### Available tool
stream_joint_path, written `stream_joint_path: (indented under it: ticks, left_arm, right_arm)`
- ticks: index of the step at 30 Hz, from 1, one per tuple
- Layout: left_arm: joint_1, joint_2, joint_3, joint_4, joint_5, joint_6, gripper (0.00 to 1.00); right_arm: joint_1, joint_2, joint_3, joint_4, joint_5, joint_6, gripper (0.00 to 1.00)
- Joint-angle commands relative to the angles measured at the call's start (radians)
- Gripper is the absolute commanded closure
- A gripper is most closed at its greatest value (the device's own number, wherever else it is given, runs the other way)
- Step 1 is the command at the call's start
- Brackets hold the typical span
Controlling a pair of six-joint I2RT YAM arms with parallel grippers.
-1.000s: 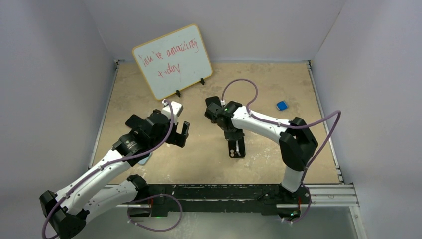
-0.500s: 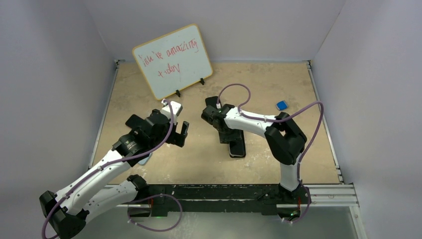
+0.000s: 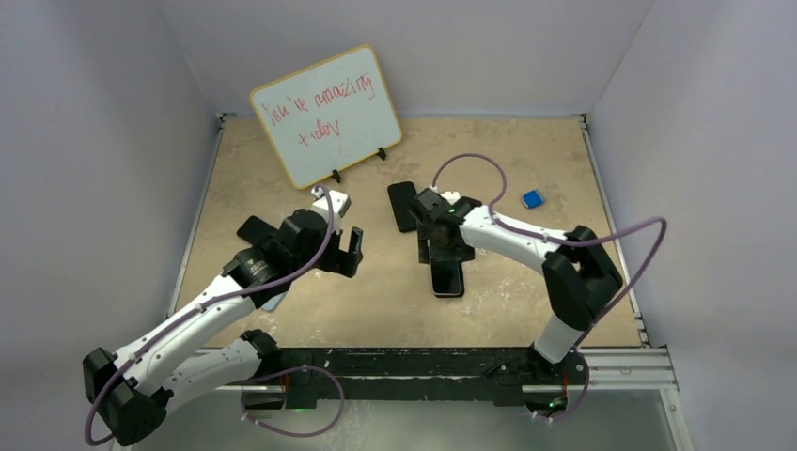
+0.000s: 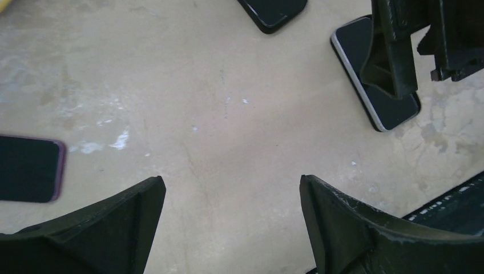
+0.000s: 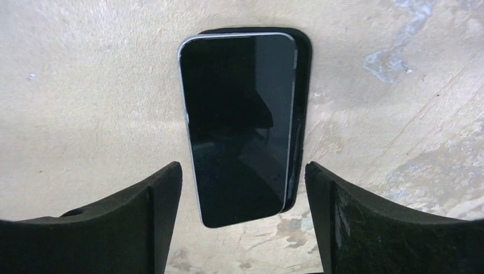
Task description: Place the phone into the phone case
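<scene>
Your right gripper point(image 5: 242, 191) is hovering open and empty over the phone point(image 5: 240, 125), lying askew lengthwise on the phone case point(image 5: 303, 108); your left gripper point(image 4: 231, 191) is hanging open, farther off.

Red handwriting on the whiteboard point(image 3: 326, 115), seemingly "you're amazing today", first word unclear.

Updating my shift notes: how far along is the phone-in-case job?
Done: phone laid screen-up on the phone case. In hand: nothing; right claw above it and left claw open. To do: phone sits skewed, case edge showing, so pressing it in likely remains.
</scene>
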Motion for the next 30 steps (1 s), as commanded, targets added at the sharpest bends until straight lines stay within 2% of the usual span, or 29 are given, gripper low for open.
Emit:
stream_joint_path:
  ticks: [1,5,9,12,18,22,30]
  left_arm:
    - [-0.001,0.08,-0.002,0.12,0.171,-0.101,0.12]
    - [-0.001,0.188,0.005,0.238,0.271,-0.181,0.22]
    - [-0.001,0.322,0.036,0.346,0.357,-0.236,0.3]
    - [-0.001,0.434,0.05,0.448,0.429,-0.285,0.39]
    - [-0.003,0.616,0.077,0.603,0.508,-0.352,0.52]
    - [-0.006,0.695,0.078,0.705,0.522,-0.39,0.62]
    - [-0.022,0.848,0.12,0.773,0.571,-0.402,0.7]
  right_arm:
    - [-0.09,-0.155,-0.111,0.152,-0.119,-0.049,0.2]
    - [-0.194,-0.29,-0.239,0.278,-0.223,-0.07,0.21]
    - [-0.319,-0.385,-0.369,0.4,-0.346,-0.094,0.26]
    - [-0.378,-0.431,-0.468,0.523,-0.475,-0.098,0.3]
    - [-0.41,-0.442,-0.582,0.65,-0.572,-0.106,0.33]
    - [-0.434,-0.432,-0.63,0.722,-0.625,-0.107,0.41]
    - [-0.438,-0.37,-0.693,0.828,-0.716,-0.101,0.43]
